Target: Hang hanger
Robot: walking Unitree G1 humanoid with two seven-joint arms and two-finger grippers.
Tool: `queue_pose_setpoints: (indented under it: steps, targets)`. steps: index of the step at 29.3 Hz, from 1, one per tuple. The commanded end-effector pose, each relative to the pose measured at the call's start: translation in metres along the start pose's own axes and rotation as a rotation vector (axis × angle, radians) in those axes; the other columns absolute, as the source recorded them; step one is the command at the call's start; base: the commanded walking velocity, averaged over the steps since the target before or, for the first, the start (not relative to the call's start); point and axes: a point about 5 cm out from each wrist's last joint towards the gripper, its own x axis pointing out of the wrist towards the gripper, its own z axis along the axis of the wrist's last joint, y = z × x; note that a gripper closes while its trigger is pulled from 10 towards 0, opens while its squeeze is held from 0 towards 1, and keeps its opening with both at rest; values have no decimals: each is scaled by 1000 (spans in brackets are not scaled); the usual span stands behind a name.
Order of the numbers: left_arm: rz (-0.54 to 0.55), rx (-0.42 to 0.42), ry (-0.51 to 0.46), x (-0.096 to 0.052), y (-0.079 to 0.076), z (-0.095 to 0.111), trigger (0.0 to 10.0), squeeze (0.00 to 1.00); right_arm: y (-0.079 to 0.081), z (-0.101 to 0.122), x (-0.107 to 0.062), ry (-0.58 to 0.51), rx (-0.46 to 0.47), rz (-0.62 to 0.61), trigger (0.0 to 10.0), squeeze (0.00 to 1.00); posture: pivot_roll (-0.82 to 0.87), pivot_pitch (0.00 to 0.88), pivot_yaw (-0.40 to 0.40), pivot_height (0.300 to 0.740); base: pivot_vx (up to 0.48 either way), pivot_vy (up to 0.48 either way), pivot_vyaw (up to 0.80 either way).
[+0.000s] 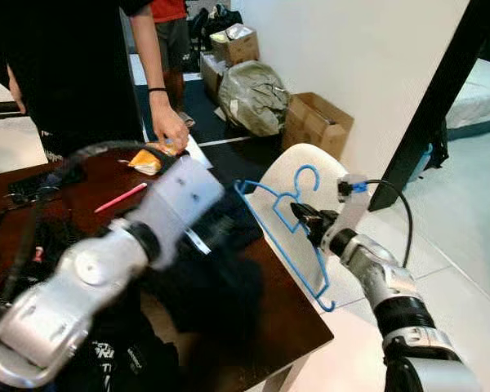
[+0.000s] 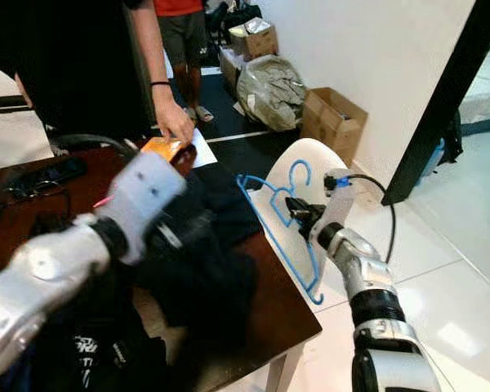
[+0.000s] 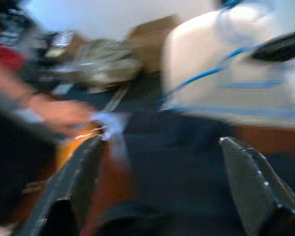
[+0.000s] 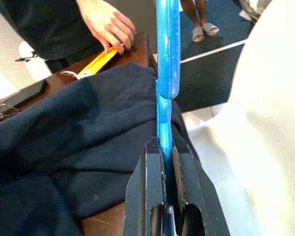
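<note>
- We hold the blue hanger (image 1: 287,237) in our right gripper (image 1: 304,217), whose two fingers are clamped tight on the thin plastic, as the right wrist view shows plainly.
- The hanger hangs in the air just off the corner of the brown table (image 1: 286,314), right in front of the white chair (image 1: 290,175) that stands beside that table, its hook uppermost.
- Our left gripper (image 3: 160,189) hovers above the table with its fingers spread wide and nothing between them; the arm is blurred in the head views.
- We judge that the hanger is picked up and being carried, and the hanging itself is not yet done.
- Next we need somewhere to hook it; the chair back beside the table looks the nearest candidate, though we see no rail. The hook would have to come over an edge before the fingers let go.
- The table is dark polished wood, and a heap of dark clothing (image 1: 216,273) covers much of it, lying just beside the hanger.
- At the far side of the table a person stands with a hand (image 1: 170,128) on a yellow packet (image 1: 151,158); a pink pen (image 1: 121,197) lies near it.
- Beyond the table are cardboard boxes (image 1: 317,122) and a grey bag (image 1: 253,96) against a white wall, on a dark floor (image 1: 465,237).
</note>
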Motion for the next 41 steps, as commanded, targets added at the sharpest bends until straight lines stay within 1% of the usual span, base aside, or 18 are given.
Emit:
queue_pose_setpoints:
  steps: [1,2,5,6,8,9,10,11,12,13,18,19,20,22,24,27,33,41]
  targets:
    - [78,18,16,-4,8,-3,10000,1000,0,0,-1,4,2,3,10000,0,97,63,-60,740,0,0,0]
    - [78,18,16,-4,8,-3,10000,1000,0,0,-1,4,2,3,10000,0,97,63,-60,740,0,0,0]
    - [359,-333,79,-17,33,-26,10000,1000,0,0,-2,9,-1,1,10000,0,99,66,-65,740,0,0,0]
    - [359,-333,79,-17,33,-26,10000,1000,0,0,-2,9,-1,1,10000,0,99,66,-65,740,0,0,0]
    - [476,-525,105,-23,40,-42,10000,1000,0,0,-1,13,-4,2,10000,0,100,70,-68,740,0,0,0]
    - [476,-525,105,-23,40,-42,10000,1000,0,0,-1,13,-4,2,10000,0,100,70,-68,740,0,0,0]
    - [539,-700,95,-26,40,-53,10000,851,0,0,-1,18,-7,3,10000,0,101,68,-74,740,0,0,0]
    - [597,-870,110,-28,37,-68,10000,0,0,-1,-1,24,-11,4,10000,0,101,67,-77,740,0,0,0]
    - [635,-982,123,-30,34,-79,10000,0,0,-1,-1,29,-14,5,10000,0,101,67,-77,740,0,0,0]
    - [648,-1019,137,-31,31,-89,10000,0,0,-2,-1,32,-18,8,10000,0,92,54,-79,740,0,0,0]
    - [690,-1073,167,-32,30,-107,10000,0,1,-3,-1,39,-27,12,10000,0,91,49,-82,740,0,0,0]
    - [659,-1170,187,-27,24,-116,10000,0,0,-3,-1,40,-28,12,10000,0,86,48,-85,740,0,0,0]
    - [659,-1170,187,-27,24,-116,10000,0,0,-3,-1,40,-28,12,10000,0,86,48,-85,740,0,0,0]
    - [616,-1267,209,-21,16,-122,10000,0,0,-3,-2,40,-28,12,10000,0,86,48,-85,740,0,0,0]
    - [522,-1424,240,-3,5,-127,10000,0,0,-2,-2,38,-28,10,10000,0,72,53,-87,740,0,0,0]
    - [474,-1469,218,7,4,-122,10000,0,-1,-2,-3,38,-28,8,10000,0,72,49,-88,740,0,0,0]
    - [257,-1564,155,45,3,-87,10000,0,-2,-2,-4,40,-32,5,10000,0,73,46,-88,740,0,0,0]
    - [270,-1605,126,59,10,-73,10000,0,-3,-2,-5,38,-31,-1,10000,0,74,42,-81,740,0,0,0]
